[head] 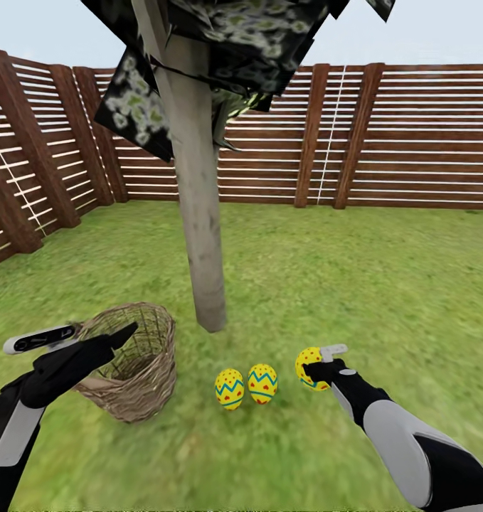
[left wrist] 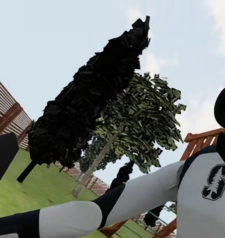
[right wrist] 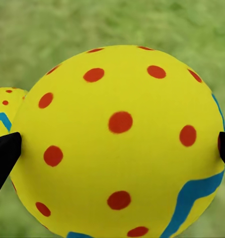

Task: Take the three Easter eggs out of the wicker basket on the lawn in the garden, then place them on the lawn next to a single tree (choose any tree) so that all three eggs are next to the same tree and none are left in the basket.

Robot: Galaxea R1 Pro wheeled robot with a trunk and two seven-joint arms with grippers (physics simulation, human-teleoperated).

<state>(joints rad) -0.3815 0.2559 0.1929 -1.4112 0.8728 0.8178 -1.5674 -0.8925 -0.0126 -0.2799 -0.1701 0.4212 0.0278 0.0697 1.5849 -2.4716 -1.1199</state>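
Yellow third egg (head: 309, 367) pinched in right end effector (head: 316, 370), at 3 o'clock of two grounded eggs (head: 245, 385); left end effector (head: 92, 334) over basket (head: 138, 370), grip unreadable

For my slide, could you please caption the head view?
Right end effector holds the third egg beside two eggs on the lawn by the tree.

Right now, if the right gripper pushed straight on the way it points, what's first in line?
The yellow red-dotted Easter egg, already clamped between the right gripper's fingers. Past it lies mottled green lawn, with a second egg off to the side; depth is unclear.
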